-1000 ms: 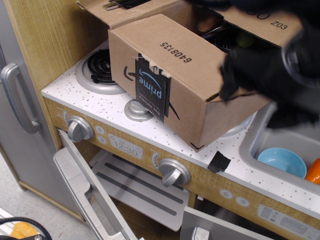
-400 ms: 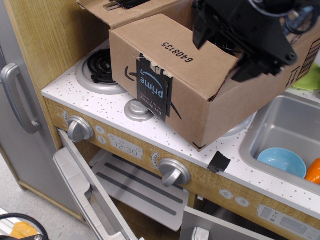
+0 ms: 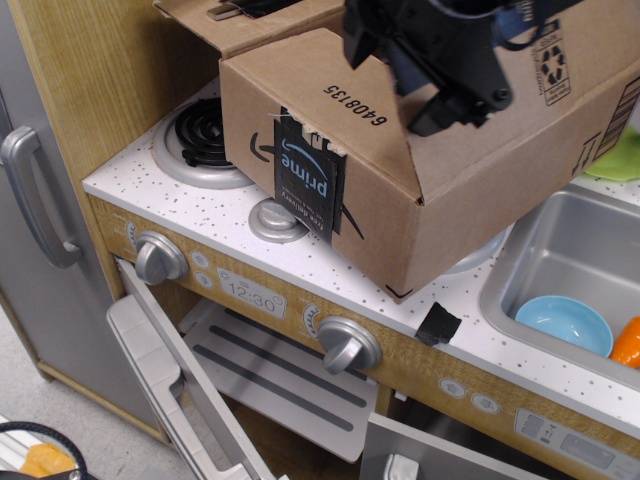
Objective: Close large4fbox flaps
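The big box sits on the toy stove top. My gripper is over its top, and is open. One flap looks down. The back flap is up, so I am not done.

The gripper enters from the top edge of the frame and occupies the upper centre. It is a black assembly, angled downward and to the left, with the box's blue tape visible behind it. The wrist and arm above it are cut off by the frame. The lower end bears dark fingers, and they are open.
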Motion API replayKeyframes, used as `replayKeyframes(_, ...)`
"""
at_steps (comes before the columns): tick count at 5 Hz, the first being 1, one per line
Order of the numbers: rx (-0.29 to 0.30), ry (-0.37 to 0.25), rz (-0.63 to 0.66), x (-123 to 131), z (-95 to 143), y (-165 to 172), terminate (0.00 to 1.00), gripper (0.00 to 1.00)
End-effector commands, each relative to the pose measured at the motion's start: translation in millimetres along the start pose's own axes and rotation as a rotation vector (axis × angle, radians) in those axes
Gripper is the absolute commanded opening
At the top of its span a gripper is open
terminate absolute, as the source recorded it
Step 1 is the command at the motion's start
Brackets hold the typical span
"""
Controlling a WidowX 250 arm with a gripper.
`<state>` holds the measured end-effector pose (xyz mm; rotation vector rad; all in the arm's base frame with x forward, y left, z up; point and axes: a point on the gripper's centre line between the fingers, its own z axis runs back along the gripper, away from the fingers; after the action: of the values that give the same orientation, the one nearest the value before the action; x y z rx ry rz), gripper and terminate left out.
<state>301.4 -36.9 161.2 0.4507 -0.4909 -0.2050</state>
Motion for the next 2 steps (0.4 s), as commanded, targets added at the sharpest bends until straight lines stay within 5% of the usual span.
replayKeyframes(1, -0.008, -0.049, -0.011, -4, -21, 17, 0.00, 1.00)
replayKeyframes(2, -0.016, -0.054, -0.009, -10, -40, 19, 0.00, 1.00)
